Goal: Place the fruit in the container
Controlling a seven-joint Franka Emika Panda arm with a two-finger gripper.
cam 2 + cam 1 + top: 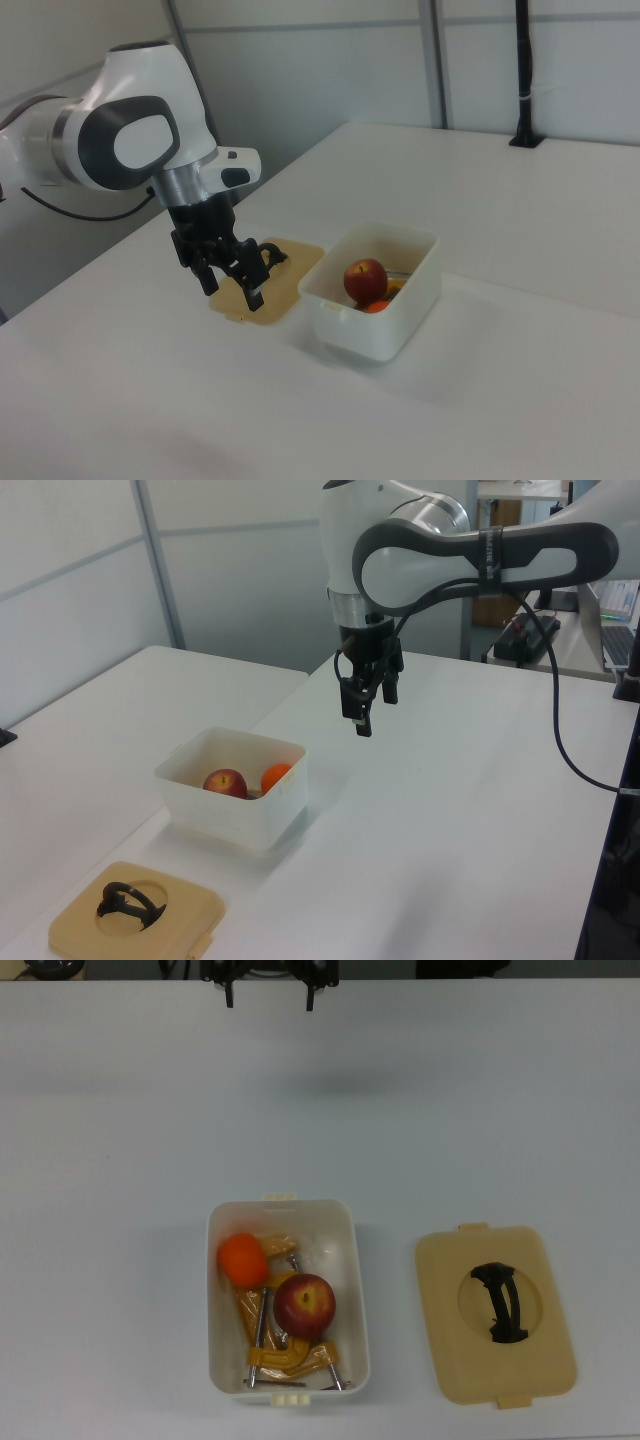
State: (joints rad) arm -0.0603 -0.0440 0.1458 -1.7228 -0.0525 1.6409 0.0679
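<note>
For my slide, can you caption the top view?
Red apple and bright orange lie on yellow-orange metal clamps inside the white plastic tub.

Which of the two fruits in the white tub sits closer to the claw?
The orange. It lies at the tub end facing the claw, while the red apple sits further back, atop the yellow clamps.

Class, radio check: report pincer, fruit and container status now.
Pincer open, empty, above bare table, clear of container. Apple and orange inside, on clamps. Lid off, beside it.
</note>
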